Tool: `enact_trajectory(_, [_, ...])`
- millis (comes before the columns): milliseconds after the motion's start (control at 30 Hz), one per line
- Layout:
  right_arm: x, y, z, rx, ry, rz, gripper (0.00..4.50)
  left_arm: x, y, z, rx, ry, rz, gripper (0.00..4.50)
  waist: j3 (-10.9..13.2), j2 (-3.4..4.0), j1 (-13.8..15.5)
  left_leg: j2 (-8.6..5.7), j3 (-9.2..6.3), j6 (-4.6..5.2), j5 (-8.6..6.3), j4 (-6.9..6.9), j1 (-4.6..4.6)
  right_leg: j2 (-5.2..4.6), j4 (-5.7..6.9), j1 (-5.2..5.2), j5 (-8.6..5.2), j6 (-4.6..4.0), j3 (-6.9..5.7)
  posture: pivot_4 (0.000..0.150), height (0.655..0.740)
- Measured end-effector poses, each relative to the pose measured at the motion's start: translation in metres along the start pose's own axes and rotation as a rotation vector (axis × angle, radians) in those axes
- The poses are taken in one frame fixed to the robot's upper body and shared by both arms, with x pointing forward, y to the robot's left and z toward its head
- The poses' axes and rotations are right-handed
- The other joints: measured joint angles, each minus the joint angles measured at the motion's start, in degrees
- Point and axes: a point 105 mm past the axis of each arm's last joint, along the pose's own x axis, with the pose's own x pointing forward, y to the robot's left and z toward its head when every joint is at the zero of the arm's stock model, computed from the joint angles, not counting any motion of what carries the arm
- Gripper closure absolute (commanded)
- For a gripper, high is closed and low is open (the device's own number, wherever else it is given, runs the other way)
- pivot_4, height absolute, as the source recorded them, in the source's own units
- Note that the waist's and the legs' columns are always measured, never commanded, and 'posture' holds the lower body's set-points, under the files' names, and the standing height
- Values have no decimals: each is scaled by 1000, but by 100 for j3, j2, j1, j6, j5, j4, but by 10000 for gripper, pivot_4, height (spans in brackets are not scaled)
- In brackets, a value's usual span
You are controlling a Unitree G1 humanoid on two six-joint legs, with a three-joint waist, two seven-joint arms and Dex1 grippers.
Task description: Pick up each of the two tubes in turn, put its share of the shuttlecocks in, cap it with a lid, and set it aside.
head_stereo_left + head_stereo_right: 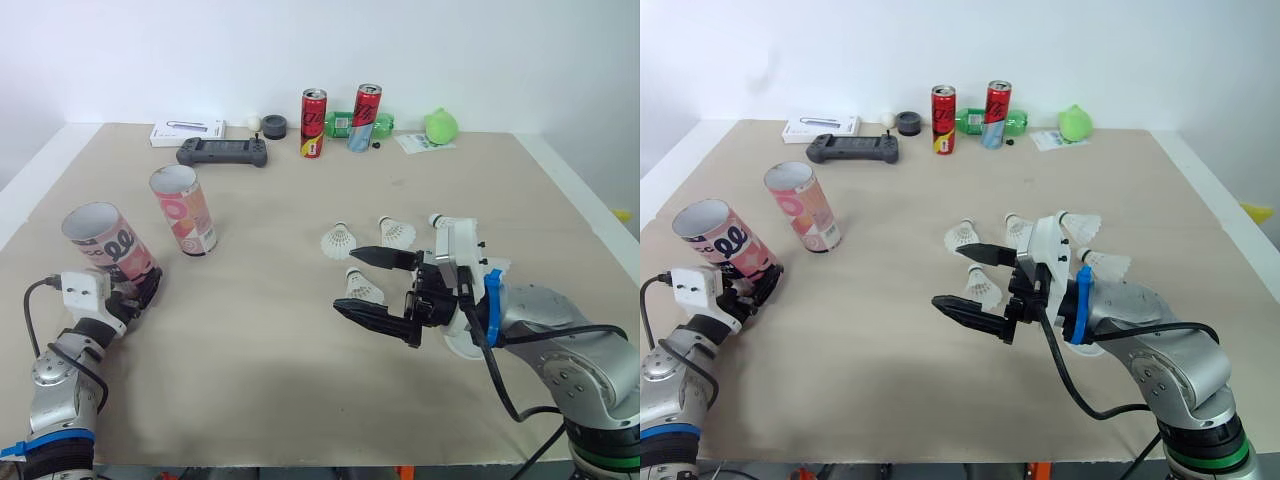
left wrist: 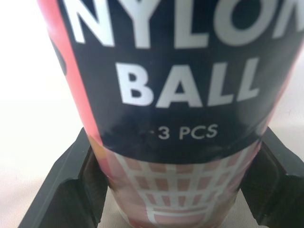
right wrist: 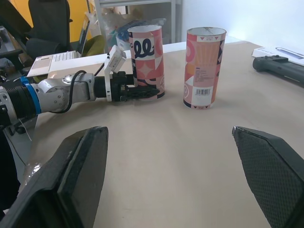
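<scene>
A pink patterned tube (image 1: 105,245) stands upright at the table's left, mouth up, with my left gripper (image 1: 140,290) shut on its lower end; in the left wrist view the tube (image 2: 166,95) sits tight between both fingers (image 2: 61,185). A second pink tube (image 1: 183,210) stands upright just beyond it. Several white shuttlecocks (image 1: 338,241) lie right of centre. My right gripper (image 1: 352,281) hovers open beside them, holding nothing, with one shuttlecock (image 1: 362,288) just behind its fingers. A white round piece (image 1: 462,346) peeks out from under the right arm.
Along the far edge stand two red cans (image 1: 314,123), a green bottle (image 1: 345,124), a black game controller (image 1: 222,152), a white box (image 1: 187,131), a dark round lid-like piece (image 1: 273,127) and a green ball (image 1: 440,125). Bare table lies between the tubes and shuttlecocks.
</scene>
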Motion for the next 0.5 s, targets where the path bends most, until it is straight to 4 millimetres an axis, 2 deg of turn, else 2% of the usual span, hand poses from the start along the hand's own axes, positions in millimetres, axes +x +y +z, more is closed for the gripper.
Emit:
enact_trajectory(100, [-1,2,-3,12,6,-8,0,-3,1,1,31,-4,12,12912,0,-1,0,0,0,0,0,-8,0,0,-1,-2,-4,-1,0,1500,7400])
enact_trajectory(167, [-3,2,-9,29,20,-32,0,-8,2,4,110,-8,28,12912,0,-1,-7,0,0,-1,0,-18,0,0,-2,-6,-8,-1,1,1500,7400])
enact_trajectory(300, [-8,-3,-24,40,75,-174,0,-24,3,27,588,-6,-15,12912,-2,-17,-18,2,-4,-3,1,-59,1,0,-4,-23,-6,-4,-2,1500,7400])
enact_trajectory(400, [-17,-2,-51,112,160,-310,0,-29,-11,52,908,-72,-86,12912,-4,-18,54,1,-5,-12,-4,-71,-10,-7,-5,-34,-10,-21,-9,1500,7400])
enact_trajectory(500, [-22,5,-83,229,262,-397,0,-32,-20,60,1111,-100,-127,12912,-2,-14,119,-1,10,-20,-10,-71,-22,-16,-5,-49,-15,-27,-7,1500,7400])
